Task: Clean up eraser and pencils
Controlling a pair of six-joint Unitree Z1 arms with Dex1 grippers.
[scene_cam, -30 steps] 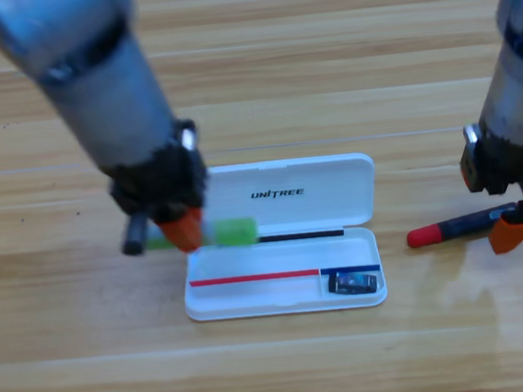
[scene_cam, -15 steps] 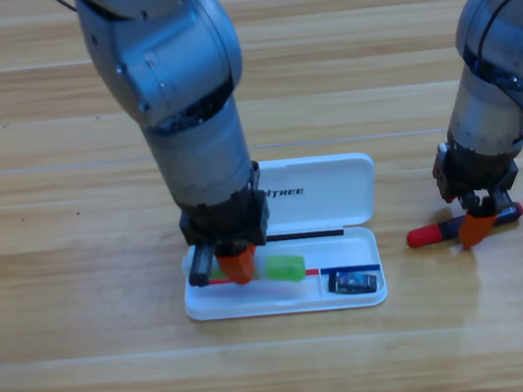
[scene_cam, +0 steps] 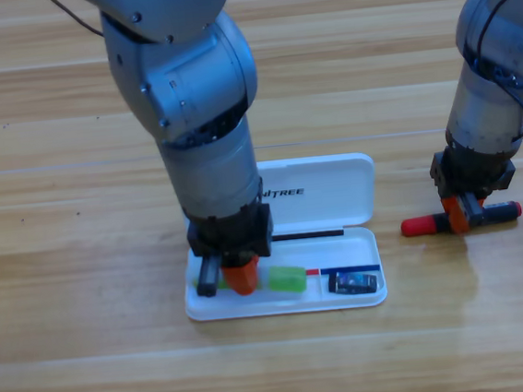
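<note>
The green pencil (scene_cam: 287, 279) lies low in the tray of the open white case (scene_cam: 283, 307), left of its middle. My left gripper (scene_cam: 240, 276) points down into the tray and is shut on the pencil, whose right end sticks out past the orange jaw. The other pencil (scene_cam: 417, 227), red at both ends, lies almost level on the table to the right of the case. My right gripper (scene_cam: 463, 214) points down over its middle, shut on it, and hides part of the black band.
The case's lid (scene_cam: 335, 189) lies flat behind the tray. A small dark object (scene_cam: 353, 283) sits in the tray's right compartment. Bare wooden table (scene_cam: 90, 342) surrounds the case on all sides.
The left gripper brought the green pencil from the case's left edge down into the tray. The right gripper dropped onto the other pencil's middle, and the pencil turned slightly towards level.
</note>
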